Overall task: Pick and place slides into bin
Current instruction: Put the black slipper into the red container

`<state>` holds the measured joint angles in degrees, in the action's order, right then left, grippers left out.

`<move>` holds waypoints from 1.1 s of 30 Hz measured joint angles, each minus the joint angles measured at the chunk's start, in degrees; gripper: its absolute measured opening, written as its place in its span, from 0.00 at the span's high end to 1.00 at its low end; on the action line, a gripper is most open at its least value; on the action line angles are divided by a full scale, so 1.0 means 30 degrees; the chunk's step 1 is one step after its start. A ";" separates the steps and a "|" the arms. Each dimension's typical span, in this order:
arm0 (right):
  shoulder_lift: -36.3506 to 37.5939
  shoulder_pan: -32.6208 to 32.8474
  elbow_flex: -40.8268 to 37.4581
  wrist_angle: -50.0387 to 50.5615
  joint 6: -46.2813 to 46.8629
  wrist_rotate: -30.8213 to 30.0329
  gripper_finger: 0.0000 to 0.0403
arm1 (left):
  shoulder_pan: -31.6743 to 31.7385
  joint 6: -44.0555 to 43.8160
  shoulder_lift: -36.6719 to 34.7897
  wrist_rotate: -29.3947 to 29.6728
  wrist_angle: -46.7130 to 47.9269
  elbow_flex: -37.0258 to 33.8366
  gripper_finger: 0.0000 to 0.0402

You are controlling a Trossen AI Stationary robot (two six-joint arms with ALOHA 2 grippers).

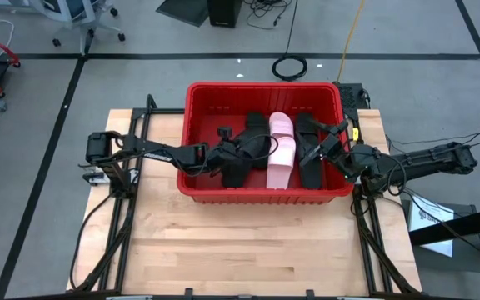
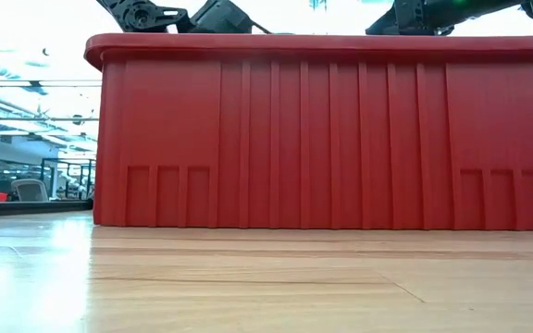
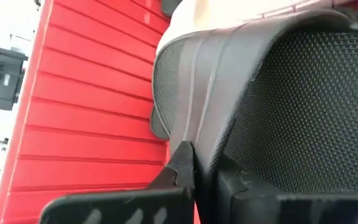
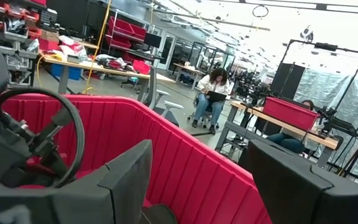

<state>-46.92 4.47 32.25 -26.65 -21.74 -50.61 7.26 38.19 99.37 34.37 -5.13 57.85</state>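
The red bin (image 1: 261, 86) stands at the middle of the table, and its near wall (image 2: 322, 129) fills the low view. Inside lie black slides (image 1: 242, 154) at the left, one pale pink slide (image 1: 282, 150) in the middle and black slides (image 1: 311, 154) at the right. My left gripper (image 1: 226, 158) reaches into the bin from the table's left and is shut on a black slide (image 3: 278, 93). My right gripper (image 1: 333, 137) is open and empty above the bin's right part, its fingers wide apart in the right wrist view (image 4: 197, 149). My left gripper pinches the black slide between its two fingers. One finger (image 3: 180, 160) is on the smooth ridged band (image 3: 197, 124) and the other is on the dotted surface (image 3: 260, 149). The fingers come from the table's left, inside the bin. Whether the slide rests on the others cannot be told.
The bin's walls rise around both grippers, and its ribbed red side (image 3: 86, 124) shows beside the held slide. Bare wooden table (image 1: 248, 242) lies in front of the bin. In the room behind, a person (image 4: 211, 93) sits at a table.
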 joint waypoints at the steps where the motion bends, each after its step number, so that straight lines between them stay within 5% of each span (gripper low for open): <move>1: 0.0000 0.0000 0.0000 -0.0007 0.0000 -0.0007 0.37 | -0.0051 -0.0221 0.0000 0.0016 0.0135 0.0119 0.99; 22: 0.0004 0.0007 0.0000 0.0000 0.0000 -0.0014 0.37 | -0.0756 -0.6237 0.0245 0.1590 0.6802 0.4341 0.99; 33: 0.0001 0.0007 0.0000 -0.0001 0.0029 -0.0029 0.37 | -0.0795 -0.8038 0.3663 0.2413 1.0375 0.8041 1.00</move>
<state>-46.91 4.49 32.25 -26.66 -21.65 -50.70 4.88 14.08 110.36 41.60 26.00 81.97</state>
